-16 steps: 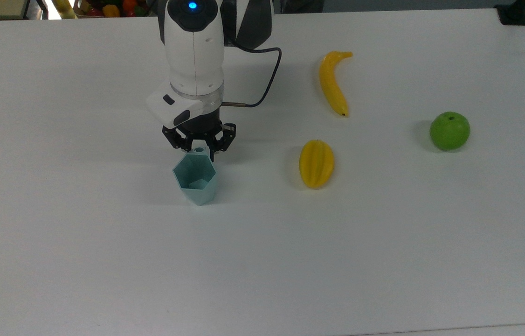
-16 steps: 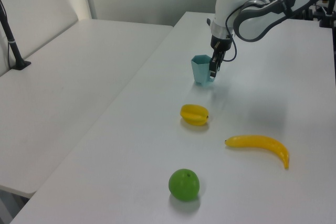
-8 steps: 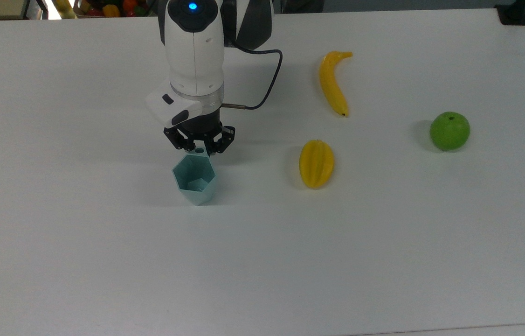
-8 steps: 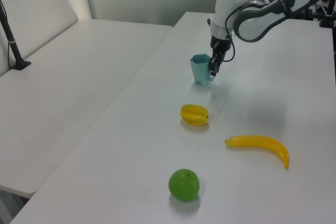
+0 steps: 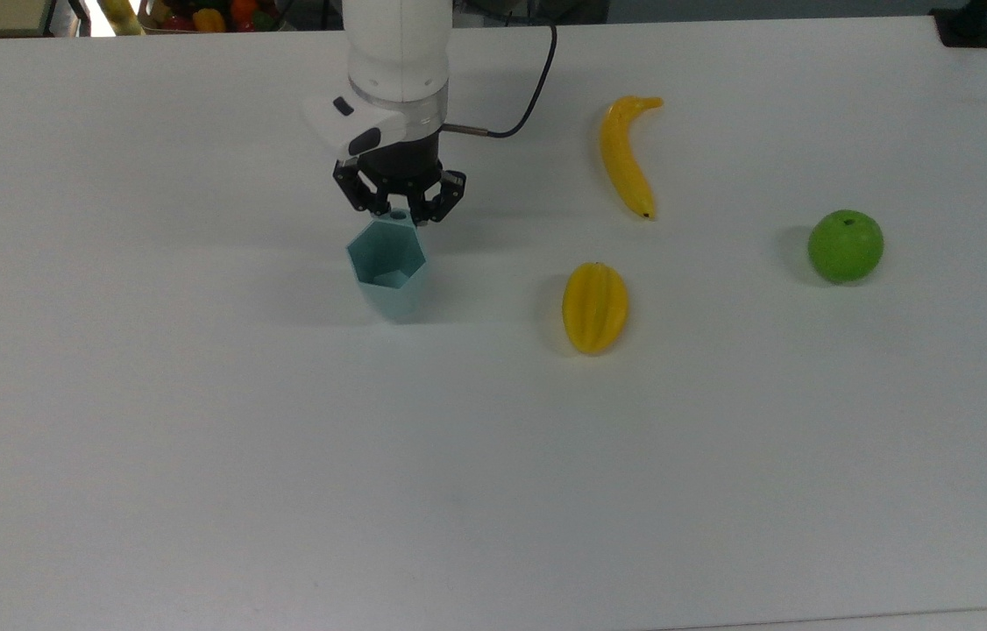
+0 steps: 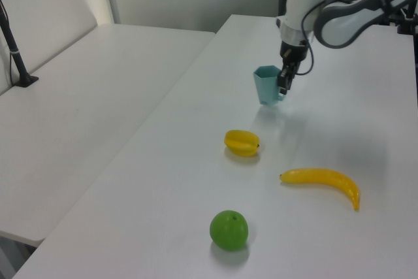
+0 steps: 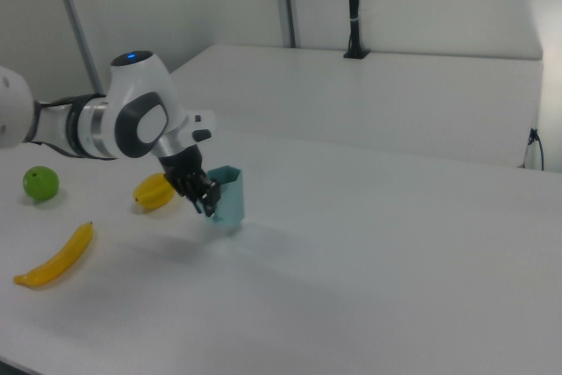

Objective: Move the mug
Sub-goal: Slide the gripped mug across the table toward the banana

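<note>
White tabletop (image 5: 195, 491) runs across nearly the whole top view, with a second pale table (image 6: 78, 102) beside it in the left view's left half. Upper centre of the top view, the gripper (image 5: 400, 213) points down with its black fingers closed onto the ring tab at the rim of the mug (image 5: 392, 270); the pale teal faceted cup hangs just below it in the frame, mouth tipped toward the camera. In the left view the gripper (image 6: 283, 88) grips the mug (image 6: 266, 85) at its right rim, upper centre of the frame; in the right view the mug (image 7: 228, 194) sits left of centre, the gripper (image 7: 207, 202) at its left side. A yellow starfruit (image 5: 595, 307) lies right of the mug in the top view, a banana (image 5: 624, 155) above that, and a green apple (image 5: 845, 245) far right
</note>
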Robot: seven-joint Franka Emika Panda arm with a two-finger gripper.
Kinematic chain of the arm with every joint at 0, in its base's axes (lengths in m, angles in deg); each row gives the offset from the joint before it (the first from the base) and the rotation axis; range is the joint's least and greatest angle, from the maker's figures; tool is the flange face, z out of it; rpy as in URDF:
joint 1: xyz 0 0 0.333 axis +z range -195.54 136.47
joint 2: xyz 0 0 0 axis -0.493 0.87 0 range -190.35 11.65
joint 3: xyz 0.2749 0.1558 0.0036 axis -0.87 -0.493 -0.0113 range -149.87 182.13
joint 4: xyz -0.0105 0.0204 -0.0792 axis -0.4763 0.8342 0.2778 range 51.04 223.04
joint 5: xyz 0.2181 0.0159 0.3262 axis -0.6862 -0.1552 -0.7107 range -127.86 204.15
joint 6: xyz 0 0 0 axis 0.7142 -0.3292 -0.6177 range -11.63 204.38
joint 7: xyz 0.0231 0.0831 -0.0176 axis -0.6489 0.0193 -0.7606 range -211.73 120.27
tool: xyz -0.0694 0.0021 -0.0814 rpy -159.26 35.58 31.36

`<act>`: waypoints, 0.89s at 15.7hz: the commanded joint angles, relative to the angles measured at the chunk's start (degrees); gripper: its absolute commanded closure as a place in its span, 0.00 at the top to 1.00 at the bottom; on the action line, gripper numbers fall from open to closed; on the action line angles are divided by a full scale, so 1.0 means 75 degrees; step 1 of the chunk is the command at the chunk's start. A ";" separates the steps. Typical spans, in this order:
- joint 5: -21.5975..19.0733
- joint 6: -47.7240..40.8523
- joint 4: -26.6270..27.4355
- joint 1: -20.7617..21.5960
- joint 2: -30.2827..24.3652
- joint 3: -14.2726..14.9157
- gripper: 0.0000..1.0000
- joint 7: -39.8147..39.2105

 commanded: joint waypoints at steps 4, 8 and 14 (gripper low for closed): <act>0.0183 -0.0070 0.1416 0.0252 -0.0964 0.0007 0.10 0.0616; 0.0183 -0.0642 0.1393 0.0240 -0.0964 0.0019 0.65 0.0592; 0.0207 -0.1755 0.0727 0.0252 -0.0987 0.0007 1.00 0.0522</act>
